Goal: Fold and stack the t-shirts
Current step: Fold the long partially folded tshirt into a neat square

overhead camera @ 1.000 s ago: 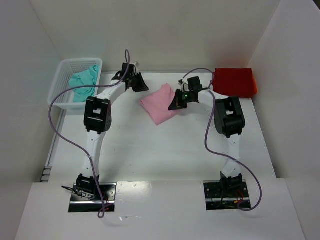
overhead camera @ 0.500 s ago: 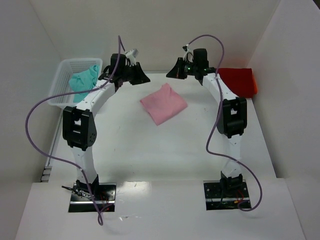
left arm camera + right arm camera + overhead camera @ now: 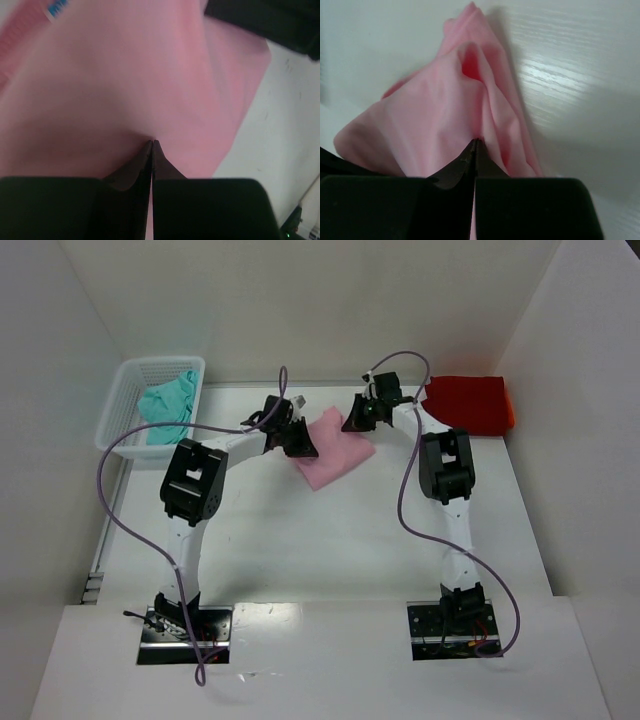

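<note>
The light pink t-shirt [image 3: 335, 455] lies folded on the table's middle back. My left gripper [image 3: 305, 443] is at the shirt's left edge and my right gripper [image 3: 352, 423] at its far right corner. The left wrist view has the left gripper [image 3: 152, 142] shut, pink cloth [image 3: 125, 75] puckering at its tips. In the right wrist view the right gripper [image 3: 476, 140] is shut on a bunched ridge of the pink shirt [image 3: 435, 115]. The red t-shirt [image 3: 468, 403] lies folded at the back right. The teal t-shirt [image 3: 168, 405] sits crumpled in the basket.
A white mesh basket [image 3: 130, 380] stands at the back left against the wall. White walls close in the table on the left, back and right. A blue label [image 3: 57, 7] shows on the pink cloth. The right arm's dark body [image 3: 260, 20] fills the left wrist view's top right.
Both grippers have come down from the back of the table onto the pink shirt, the left one closing on its left edge. The pink shirt's far edge now looks slightly lifted.
</note>
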### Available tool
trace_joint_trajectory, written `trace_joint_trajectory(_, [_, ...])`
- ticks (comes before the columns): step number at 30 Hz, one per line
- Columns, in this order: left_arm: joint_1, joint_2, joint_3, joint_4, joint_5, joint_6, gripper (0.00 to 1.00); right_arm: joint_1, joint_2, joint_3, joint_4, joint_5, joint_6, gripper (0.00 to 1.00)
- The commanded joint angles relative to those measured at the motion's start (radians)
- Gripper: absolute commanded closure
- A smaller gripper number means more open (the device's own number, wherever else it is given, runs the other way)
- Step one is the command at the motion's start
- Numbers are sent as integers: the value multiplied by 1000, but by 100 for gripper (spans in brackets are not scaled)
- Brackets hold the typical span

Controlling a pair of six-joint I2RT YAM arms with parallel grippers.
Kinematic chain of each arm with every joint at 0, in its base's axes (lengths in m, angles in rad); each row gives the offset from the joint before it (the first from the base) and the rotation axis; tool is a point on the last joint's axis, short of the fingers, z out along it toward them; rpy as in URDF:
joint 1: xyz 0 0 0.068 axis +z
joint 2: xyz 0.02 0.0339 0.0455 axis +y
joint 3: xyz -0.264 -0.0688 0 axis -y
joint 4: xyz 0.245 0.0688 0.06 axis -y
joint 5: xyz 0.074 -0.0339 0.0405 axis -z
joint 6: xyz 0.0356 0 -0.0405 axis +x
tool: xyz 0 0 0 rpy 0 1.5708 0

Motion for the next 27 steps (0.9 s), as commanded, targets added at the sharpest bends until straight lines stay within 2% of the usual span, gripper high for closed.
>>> trace_joint_trajectory(1, [19,42,99,45,-46,-18,94,-11,-75,-55,13,81,-29,99])
trace_joint_trajectory(8, [51,40,20,58,-75,-27,94,-43,-107,-158,36,101,-38,99])
trace_joint_trajectory(17, [115,11,-26,67,-75,-15,94,-72,-130,-168,45,111,-48,99])
trace_joint_trajectory(22, [156,2,33,39,-23,27,87,-72,-170,-168,65,98,-48,99])
trace_joint_trajectory(27, [166,2,87,51,127,90,76,-72,-158,-106,65,30,-58,99])
